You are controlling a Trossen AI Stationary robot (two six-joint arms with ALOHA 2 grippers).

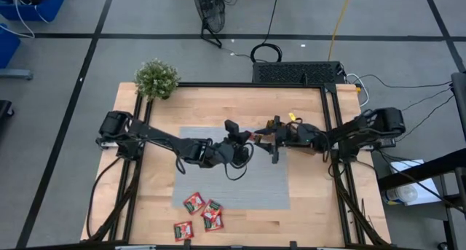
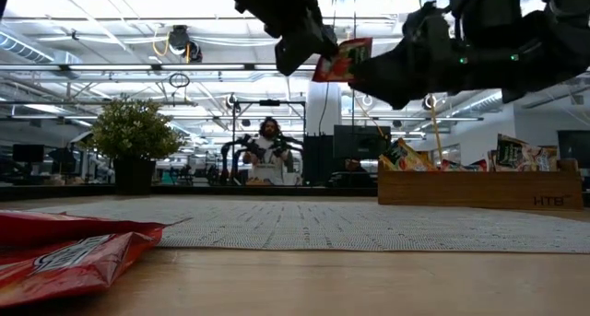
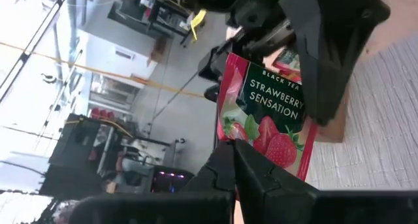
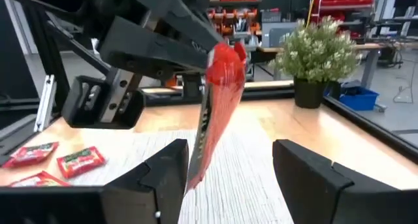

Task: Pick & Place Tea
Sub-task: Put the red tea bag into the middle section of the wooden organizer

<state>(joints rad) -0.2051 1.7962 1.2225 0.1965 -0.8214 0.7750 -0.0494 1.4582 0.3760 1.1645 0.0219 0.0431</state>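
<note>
My left claw (image 3: 245, 162) pinched the red tea sachet (image 3: 269, 116) above the mat; right claw (image 4: 228, 165) gaped open around it.

Sachets (image 1: 199, 214) lie before the mat (image 1: 262, 188); plant (image 1: 156, 79) behind.

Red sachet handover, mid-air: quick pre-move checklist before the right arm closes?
1. Left gripper shut on the red sachet: ok.
2. Right gripper open: ok.
3. Sachet's lower edge between the right fingers: ok, close to one finger.
4. Sachet clear of the grey mat: ok, held high in the low view.
5. Wooden tray has a free slot: cannot tell.
6. Other red sachets lie undisturbed near the table's front edge: ok.
</note>
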